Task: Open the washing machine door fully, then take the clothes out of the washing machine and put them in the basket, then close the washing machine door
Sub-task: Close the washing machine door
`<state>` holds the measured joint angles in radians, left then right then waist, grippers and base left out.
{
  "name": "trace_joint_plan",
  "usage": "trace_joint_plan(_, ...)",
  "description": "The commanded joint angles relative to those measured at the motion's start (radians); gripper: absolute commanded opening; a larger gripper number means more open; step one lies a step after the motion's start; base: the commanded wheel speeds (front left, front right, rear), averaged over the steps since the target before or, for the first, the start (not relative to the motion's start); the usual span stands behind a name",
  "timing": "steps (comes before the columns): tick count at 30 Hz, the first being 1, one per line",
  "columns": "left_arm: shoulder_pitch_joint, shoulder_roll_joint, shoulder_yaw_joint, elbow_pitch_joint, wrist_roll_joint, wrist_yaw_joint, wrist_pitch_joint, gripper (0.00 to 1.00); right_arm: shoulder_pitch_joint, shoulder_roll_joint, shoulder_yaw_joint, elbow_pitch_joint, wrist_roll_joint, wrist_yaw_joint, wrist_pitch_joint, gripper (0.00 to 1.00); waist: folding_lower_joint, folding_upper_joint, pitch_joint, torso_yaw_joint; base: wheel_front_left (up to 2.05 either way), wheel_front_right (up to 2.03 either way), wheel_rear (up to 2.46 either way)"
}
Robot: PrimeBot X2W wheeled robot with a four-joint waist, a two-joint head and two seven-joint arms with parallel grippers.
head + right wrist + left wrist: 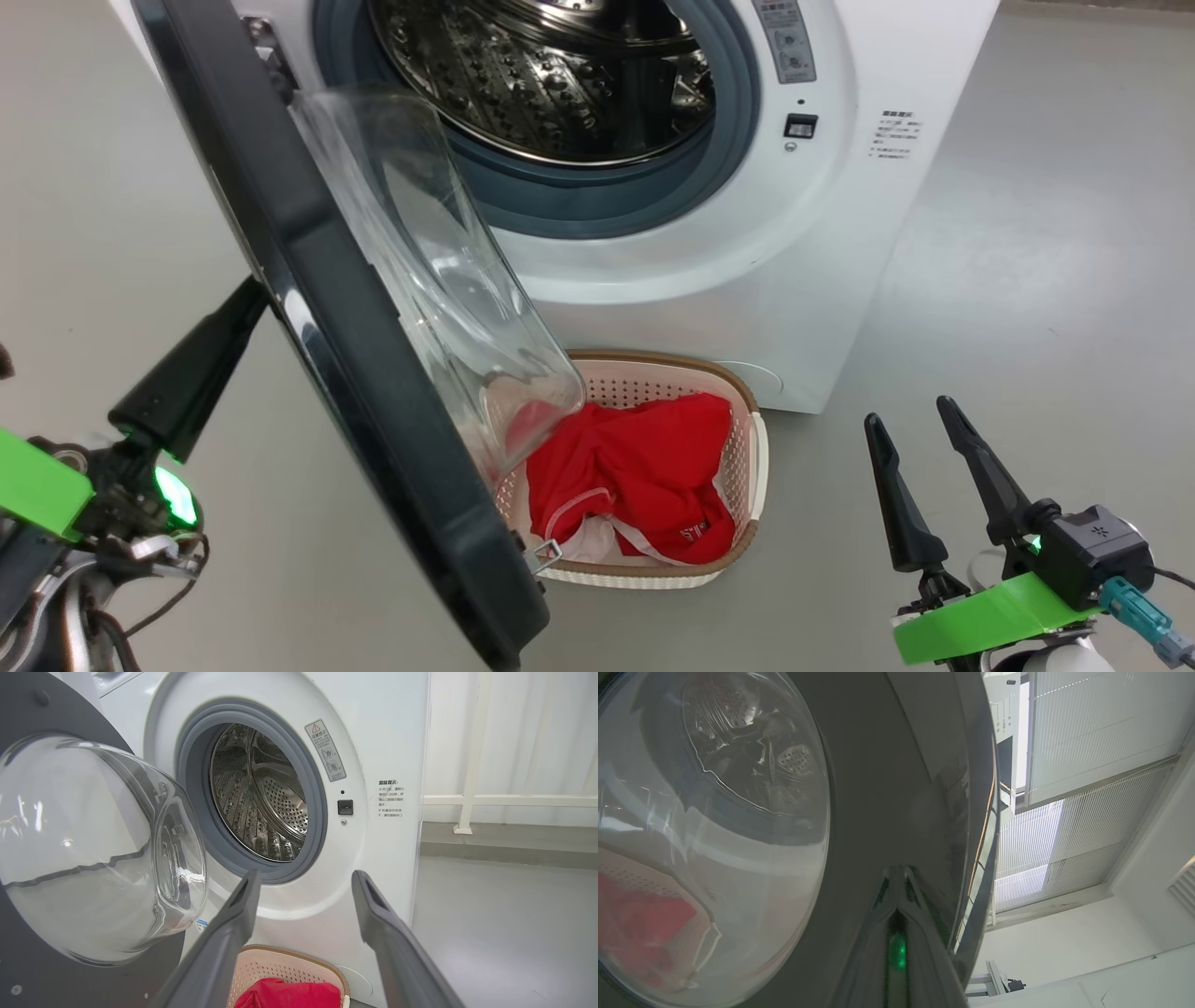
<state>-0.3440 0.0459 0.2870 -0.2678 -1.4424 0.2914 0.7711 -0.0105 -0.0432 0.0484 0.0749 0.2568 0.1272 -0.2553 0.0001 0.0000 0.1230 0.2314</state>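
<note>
The washing machine [840,233] stands with its steel drum [560,75] showing nothing inside. The washing machine door [373,373] hangs partly open, its glass bowl [439,280] bulging over the basket [653,369]. The red clothes [644,467] lie in the basket on the floor in front of the machine. My left gripper [247,303] is shut, its tip against the door's outer black rim [868,812]; in the left wrist view the fingertips [899,877] meet on that rim. My right gripper [910,415] stands open at the lower right, holding nothing, and faces the drum [266,802] above the basket [289,956].
Grey floor [1027,280] lies bare to the right of the machine. A white railing [509,800] and pale curtain run behind it. Window blinds [1087,742] show past the door's edge.
</note>
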Motion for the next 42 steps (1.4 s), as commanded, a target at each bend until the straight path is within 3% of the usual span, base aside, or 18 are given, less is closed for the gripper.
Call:
trace_joint_plan(1, -0.004, 0.015, 0.011, -0.034, -0.008, 0.004, 0.0, 0.0, -0.05, -0.007, 0.025, -0.025, 0.013, 0.003, -0.006, 1.0, -0.0001, 0.0, 0.004, -0.011, 0.0, 0.0, 0.0)
trace_joint_plan(17, 0.011, 0.005, -0.11, 0.006, -0.02, -0.062, -0.117, 0.0, -0.069, -0.007, 0.026, -0.022, 0.017, 0.003, -0.006, 1.0, -0.0001, 0.0, 0.029, -0.097, 0.0, 0.0, 0.0)
trace_joint_plan(31, -0.077, 0.004, -0.224, 0.109, -0.122, -0.076, -0.312, 0.0, -0.066, -0.007, 0.026, -0.027, 0.03, 0.003, -0.006, 1.0, -0.0001, 0.0, 0.028, -0.154, 0.0, 0.0, 0.0)
trace_joint_plan(42, -0.141, 0.004, -0.253, 0.194, -0.044, -0.104, -0.424, 0.0, -0.063, -0.007, 0.034, -0.036, 0.026, 0.003, -0.006, 1.0, -0.0001, 0.0, 0.041, -0.221, 0.0, 0.0, 0.0)
